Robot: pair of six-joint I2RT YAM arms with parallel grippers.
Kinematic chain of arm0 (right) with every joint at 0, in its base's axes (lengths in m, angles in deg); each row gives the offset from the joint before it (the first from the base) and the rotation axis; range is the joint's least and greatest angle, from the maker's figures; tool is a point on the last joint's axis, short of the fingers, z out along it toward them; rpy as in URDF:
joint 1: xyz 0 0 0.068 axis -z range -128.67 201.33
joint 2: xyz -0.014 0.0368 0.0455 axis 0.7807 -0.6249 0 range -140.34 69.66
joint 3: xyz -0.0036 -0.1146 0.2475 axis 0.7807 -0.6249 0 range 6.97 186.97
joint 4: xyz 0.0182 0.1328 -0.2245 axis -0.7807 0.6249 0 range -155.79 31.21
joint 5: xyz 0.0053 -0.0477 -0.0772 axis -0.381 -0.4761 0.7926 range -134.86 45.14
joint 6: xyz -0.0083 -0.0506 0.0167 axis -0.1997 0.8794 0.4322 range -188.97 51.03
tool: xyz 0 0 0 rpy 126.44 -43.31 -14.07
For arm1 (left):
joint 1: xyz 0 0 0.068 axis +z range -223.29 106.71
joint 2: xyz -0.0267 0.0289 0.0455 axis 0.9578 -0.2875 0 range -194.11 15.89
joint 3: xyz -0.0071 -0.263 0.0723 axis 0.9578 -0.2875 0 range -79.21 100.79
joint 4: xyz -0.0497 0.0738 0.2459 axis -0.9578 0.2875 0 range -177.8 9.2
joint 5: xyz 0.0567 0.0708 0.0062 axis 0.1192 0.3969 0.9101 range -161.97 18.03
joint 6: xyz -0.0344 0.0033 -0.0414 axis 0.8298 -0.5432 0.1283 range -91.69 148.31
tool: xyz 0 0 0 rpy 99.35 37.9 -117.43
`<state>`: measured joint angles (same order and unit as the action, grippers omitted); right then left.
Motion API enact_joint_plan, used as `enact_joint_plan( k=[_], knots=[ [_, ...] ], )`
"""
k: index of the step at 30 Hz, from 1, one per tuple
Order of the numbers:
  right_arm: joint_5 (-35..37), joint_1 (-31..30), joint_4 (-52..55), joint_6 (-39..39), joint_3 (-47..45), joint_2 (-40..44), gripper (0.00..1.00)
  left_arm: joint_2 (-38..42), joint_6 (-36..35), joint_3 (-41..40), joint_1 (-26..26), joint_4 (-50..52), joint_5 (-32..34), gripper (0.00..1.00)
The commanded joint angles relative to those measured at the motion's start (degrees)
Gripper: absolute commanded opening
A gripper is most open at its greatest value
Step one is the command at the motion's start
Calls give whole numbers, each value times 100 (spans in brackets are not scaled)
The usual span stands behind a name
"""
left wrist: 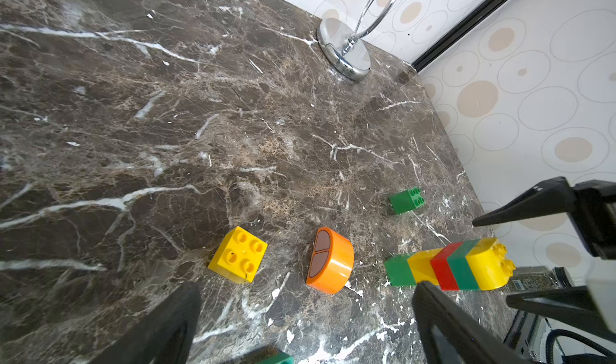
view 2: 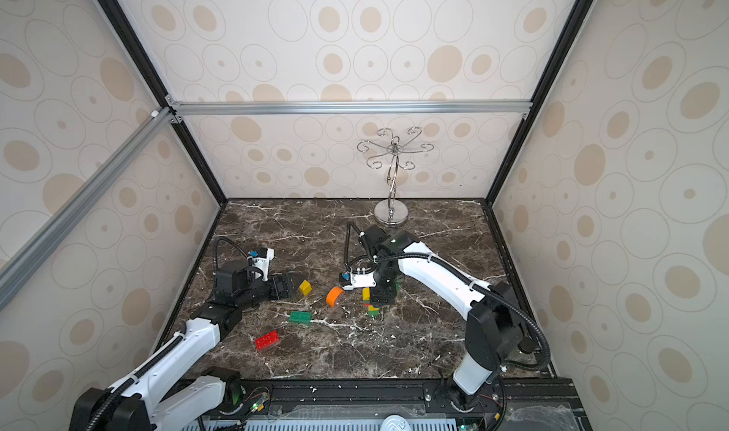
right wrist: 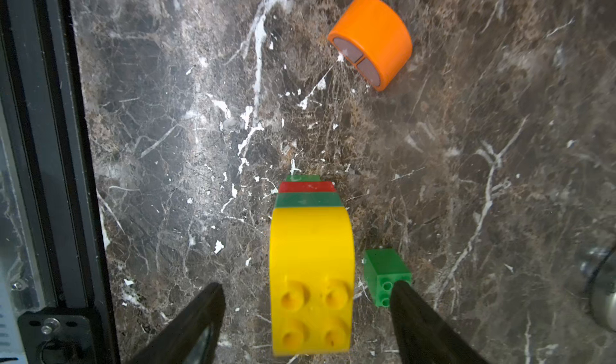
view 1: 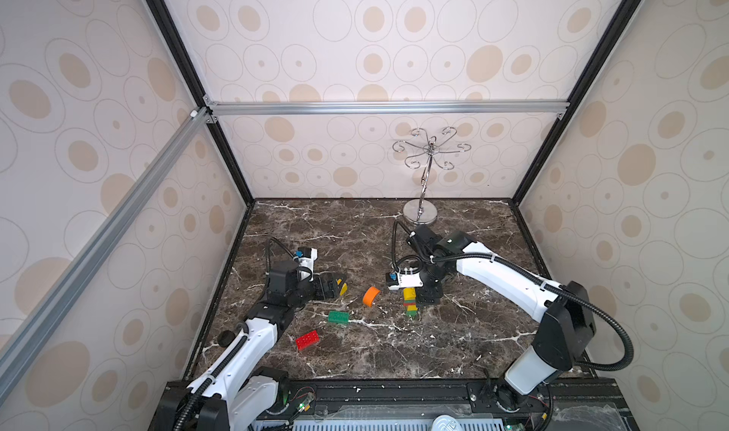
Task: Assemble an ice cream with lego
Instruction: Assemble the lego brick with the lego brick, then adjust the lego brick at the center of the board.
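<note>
R gripper (right wrist: 306,287) sits over the brick stack (left wrist: 446,269), jaws spread w/ a gap on both sides, nothing held. Stack is green/yellow/red/green w/ yellow dome (right wrist: 311,245) on top and stands mid-table (view 1: 394,350); prob upright, angle's poor. Just beside it: small green brick (right wrist: 383,269). L gripper (left wrist: 306,287) is wide open, empty, near the yellow square brick (left wrist: 238,254). The orange dome (right wrist: 373,39) lies between that & the stack. The green long brick (view 1: 338,317) & red long brick (view 1: 307,340) lie nearer the front.

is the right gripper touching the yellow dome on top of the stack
Apart. In the right wrist view the open right gripper straddles the yellow dome, with bare table showing between it and each finger.
</note>
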<state>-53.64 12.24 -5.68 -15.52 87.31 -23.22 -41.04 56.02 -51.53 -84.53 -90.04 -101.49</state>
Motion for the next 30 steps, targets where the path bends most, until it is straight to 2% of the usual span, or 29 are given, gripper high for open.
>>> enact_joint_plan(
  k=[1,5,9,12,17,21,26,30],
  knots=[
    [-229,-2,189,-85,-20,326,84,85,42,41,43,-121,-72,100],
    [-217,-1,-3,-531,-127,710,87,103,50,36,43,-131,-69,100],
    [-35,3,-378,-1323,-302,1147,90,137,68,27,48,-154,-79,100],
    [200,-1,-930,-2026,-632,1602,98,163,82,15,43,-187,-87,100],
    [280,-3,-1786,-3068,-1333,2377,98,186,128,9,43,-240,-118,100],
    [1053,-11,-2086,-4310,-1661,2673,98,276,164,-8,43,-278,-127,100],
    [1249,-232,-2426,-5443,-2083,2810,98,422,204,-43,40,-221,-41,100],
    [2454,-763,-2853,-6319,-2566,3077,98,574,183,-61,44,-121,28,100]
  ],
)
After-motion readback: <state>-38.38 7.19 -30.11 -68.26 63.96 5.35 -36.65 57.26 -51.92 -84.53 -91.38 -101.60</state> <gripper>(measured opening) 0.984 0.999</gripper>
